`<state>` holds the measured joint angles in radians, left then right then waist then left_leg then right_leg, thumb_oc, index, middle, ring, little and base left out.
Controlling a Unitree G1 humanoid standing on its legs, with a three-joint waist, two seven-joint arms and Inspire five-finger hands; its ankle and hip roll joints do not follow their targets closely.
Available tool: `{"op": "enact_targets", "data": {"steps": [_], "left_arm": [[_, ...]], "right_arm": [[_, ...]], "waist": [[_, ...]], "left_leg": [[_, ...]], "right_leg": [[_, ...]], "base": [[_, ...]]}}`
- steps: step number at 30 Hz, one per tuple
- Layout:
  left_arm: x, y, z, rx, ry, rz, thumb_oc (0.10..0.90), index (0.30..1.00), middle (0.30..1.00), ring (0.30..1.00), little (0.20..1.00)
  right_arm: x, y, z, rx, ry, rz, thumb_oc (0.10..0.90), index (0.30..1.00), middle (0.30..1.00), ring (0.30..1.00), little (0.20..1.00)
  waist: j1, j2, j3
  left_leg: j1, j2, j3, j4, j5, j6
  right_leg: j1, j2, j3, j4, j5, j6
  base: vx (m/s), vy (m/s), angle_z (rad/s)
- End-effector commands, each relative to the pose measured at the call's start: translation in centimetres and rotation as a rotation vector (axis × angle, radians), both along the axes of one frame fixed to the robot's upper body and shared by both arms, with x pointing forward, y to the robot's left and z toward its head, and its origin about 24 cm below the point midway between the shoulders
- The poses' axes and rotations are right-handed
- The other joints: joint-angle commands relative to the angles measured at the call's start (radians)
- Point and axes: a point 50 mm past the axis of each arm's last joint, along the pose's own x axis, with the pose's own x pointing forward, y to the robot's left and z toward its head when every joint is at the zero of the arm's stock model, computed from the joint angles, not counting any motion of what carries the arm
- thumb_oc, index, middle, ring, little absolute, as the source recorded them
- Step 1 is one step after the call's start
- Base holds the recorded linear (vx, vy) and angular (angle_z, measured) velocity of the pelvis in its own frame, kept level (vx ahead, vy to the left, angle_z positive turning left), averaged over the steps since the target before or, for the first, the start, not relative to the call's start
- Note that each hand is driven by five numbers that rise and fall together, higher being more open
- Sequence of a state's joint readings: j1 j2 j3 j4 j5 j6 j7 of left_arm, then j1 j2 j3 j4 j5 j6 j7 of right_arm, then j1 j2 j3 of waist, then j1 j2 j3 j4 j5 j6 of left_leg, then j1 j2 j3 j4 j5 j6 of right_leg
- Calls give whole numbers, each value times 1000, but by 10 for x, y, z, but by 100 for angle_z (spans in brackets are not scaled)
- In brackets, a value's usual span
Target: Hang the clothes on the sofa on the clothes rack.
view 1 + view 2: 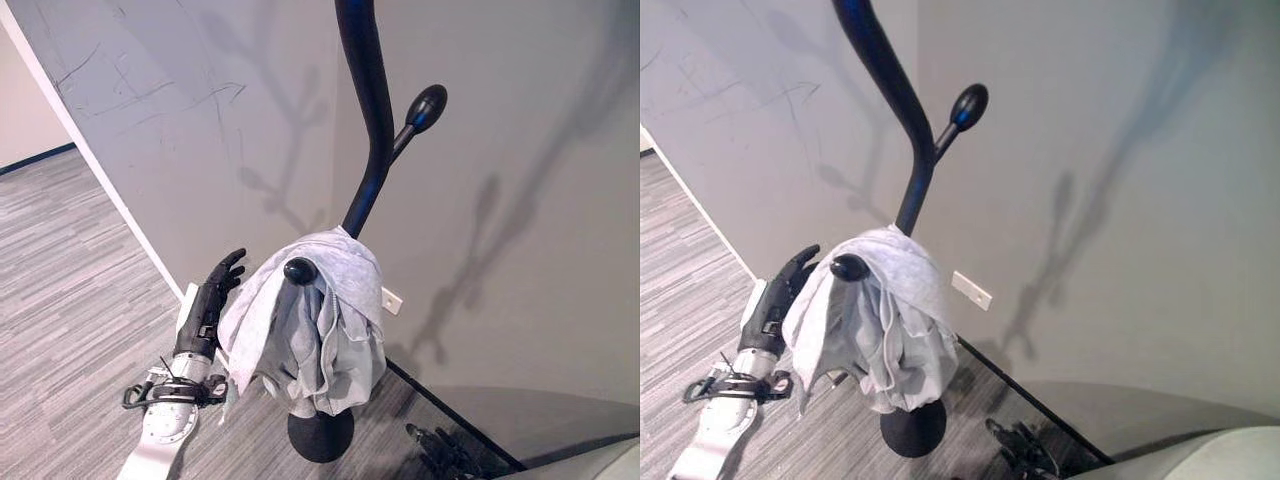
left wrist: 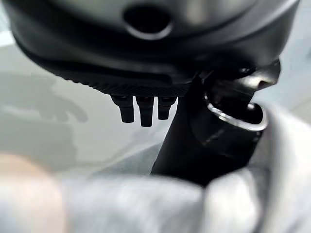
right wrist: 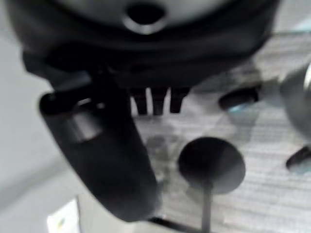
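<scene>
A grey garment [image 1: 310, 320] hangs draped over a lower peg [image 1: 299, 270] of the black clothes rack [image 1: 370, 110], ending well above the round base [image 1: 320, 436]. My left hand [image 1: 210, 298] is just to the left of the cloth, fingers straight and spread, holding nothing. In the left wrist view its fingertips [image 2: 146, 110] point past grey cloth [image 2: 146, 204] lying close under the thumb. My right hand [image 1: 438, 448] hangs low by the wall, right of the base. The right wrist view shows its fingers [image 3: 158, 102] straight above the rack's base [image 3: 210, 165].
A grey wall stands right behind the rack, with a white wall plate [image 1: 392, 300] on it. Another peg with a knob [image 1: 427, 105] sticks out higher up, bare. A pale rounded edge [image 1: 600, 465], perhaps the sofa, sits at the lower right. Grey striped floor [image 1: 70, 300] spreads to the left.
</scene>
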<state>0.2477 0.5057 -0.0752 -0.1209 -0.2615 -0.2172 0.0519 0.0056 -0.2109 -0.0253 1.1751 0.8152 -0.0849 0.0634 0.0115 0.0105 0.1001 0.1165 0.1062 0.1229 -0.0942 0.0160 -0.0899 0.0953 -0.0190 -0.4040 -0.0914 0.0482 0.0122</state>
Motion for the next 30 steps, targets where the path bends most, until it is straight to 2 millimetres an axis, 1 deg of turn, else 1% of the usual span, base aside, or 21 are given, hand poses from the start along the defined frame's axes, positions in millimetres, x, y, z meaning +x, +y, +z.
{"op": "enact_targets", "data": {"steps": [1,3,4,5,6,7,8,9,11,12,14,15,17,18,19,20,21,22,23,26,30], "left_arm": [[1,-7,48,-270,-222,-195,800,900,900,900,900],[-5,-12,30,-437,-114,-264,800,900,900,900,900],[-11,-19,15,-550,-7,-341,800,900,900,900,900],[-11,-19,15,-550,-8,-342,800,900,900,900,900],[-13,-23,9,-601,38,-378,800,900,900,900,900],[-13,-23,9,-601,38,-378,800,900,900,900,900],[-18,-35,-8,-734,134,-421,800,900,900,900,900],[-20,-42,-18,-814,181,-434,800,900,900,900,900],[-27,-54,-48,-963,301,-378,800,900,900,900,900],[-31,-56,-61,-990,357,-342,800,900,900,900,900],[-42,-52,-83,-935,466,-289,800,900,900,900,900],[-42,-52,-83,-935,466,-290,800,900,900,900,900],[-57,-45,-106,-899,585,-248,800,900,900,900,900],[-74,-41,-128,-902,685,-189,800,900,900,900,900],[-86,-40,-143,-941,748,-120,800,900,900,900,900],[-86,-41,-143,-940,747,-121,800,900,900,900,900],[-99,-44,-159,-1025,808,-26,800,900,900,900,900],[-106,-44,-167,-1061,833,26,800,900,900,900,900],[-121,-43,-186,-1100,898,174,800,900,900,900,900],[-155,-37,-209,-1138,997,420,800,900,900,900,900],[-185,-19,-224,-1098,1038,755,800,900,900,900,900]], "right_arm": [[27,0,8,-15,-81,96,800,900,900,900,900],[25,-1,7,-8,-68,108,800,900,900,900,900],[23,-3,6,-7,-45,118,800,900,900,900,900],[23,-3,6,-7,-46,117,800,900,900,900,900],[23,-2,6,-6,-39,126,800,900,900,900,900],[23,-2,6,-5,-39,126,800,900,900,900,900],[24,0,5,1,-32,143,800,900,900,900,900],[25,3,4,6,-33,155,800,900,900,900,900],[27,8,4,21,-41,159,800,900,900,900,900],[28,8,5,20,-46,156,800,900,900,900,900],[31,5,6,6,-53,156,800,900,900,900,900],[31,5,7,6,-54,156,800,900,900,900,900],[34,2,8,-10,-55,160,800,900,900,900,900],[32,1,7,-5,-51,157,800,900,900,900,900],[27,1,6,4,-40,148,800,900,900,900,900],[28,1,6,4,-41,148,800,900,900,900,900],[23,1,4,9,-25,136,800,900,900,900,900],[22,1,4,11,-19,130,800,900,900,900,900],[18,1,2,18,-1,115,800,900,900,900,900],[15,4,0,34,13,105,800,900,900,900,900],[10,11,-3,45,28,111,800,900,900,900,900]], "waist": [[-9,-38,-62],[-9,-32,-60],[-10,-28,-60],[-10,-29,-61],[-13,-27,-61],[-13,-28,-62],[-16,-24,-57],[-18,-25,-58],[-20,-24,-56],[-21,-23,-57],[-22,-18,-54],[-22,-19,-56],[-23,-17,-53],[-24,-17,-54],[-22,-17,-53],[-22,-18,-55],[-19,-18,-52],[-17,-19,-52],[-13,-19,-50],[-7,-20,-48],[-6,-28,-51]], "left_leg": [[21,102,119,24,42,-80],[29,107,126,28,42,-82],[30,111,130,33,43,-81],[27,109,130,33,46,-80],[28,111,130,34,46,-79],[27,110,130,34,46,-79],[34,114,132,37,43,-79],[31,114,133,37,48,-77],[36,116,135,38,46,-77],[33,116,135,37,49,-76],[34,118,135,37,51,-78],[31,117,135,37,54,-77],[26,119,134,35,60,-78],[25,122,137,31,59,-77],[30,124,139,28,56,-78],[26,123,138,27,59,-77],[26,125,137,27,58,-78],[26,125,136,26,59,-78],[22,125,134,26,60,-79],[20,125,128,26,66,-80],[19,125,121,27,68,-81]], "right_leg": [[11,-47,45,8,-48,75],[15,-42,55,9,-51,72],[15,-38,60,10,-52,70],[12,-39,60,9,-50,70],[12,-37,63,9,-51,69],[11,-37,63,9,-51,69],[15,-32,68,11,-56,67],[12,-32,68,10,-55,66],[16,-28,74,11,-58,64],[13,-28,74,11,-58,64],[15,-25,77,13,-62,63],[12,-26,76,13,-60,63],[7,-25,75,13,-60,62],[3,-24,76,13,-61,61],[7,-19,77,12,-65,59],[3,-21,76,11,-63,59],[5,-18,73,11,-67,58],[6,-18,72,11,-67,57],[4,-17,68,10,-68,56],[4,-16,65,9,-68,54],[3,-17,66,8,-68,54]], "base": [[7,4,-3],[8,-1,-2],[0,0,0],[0,0,0],[0,0,0],[0,0,0],[-2,-15,-5],[5,-24,-9],[2,-23,-6],[0,0,0],[0,0,0],[0,0,0],[-1,-5,-5],[6,-13,-7],[7,-11,-5],[0,0,0],[0,0,0],[0,0,0],[-21,-20,5],[0,0,0],[1,-3,-1]]}}
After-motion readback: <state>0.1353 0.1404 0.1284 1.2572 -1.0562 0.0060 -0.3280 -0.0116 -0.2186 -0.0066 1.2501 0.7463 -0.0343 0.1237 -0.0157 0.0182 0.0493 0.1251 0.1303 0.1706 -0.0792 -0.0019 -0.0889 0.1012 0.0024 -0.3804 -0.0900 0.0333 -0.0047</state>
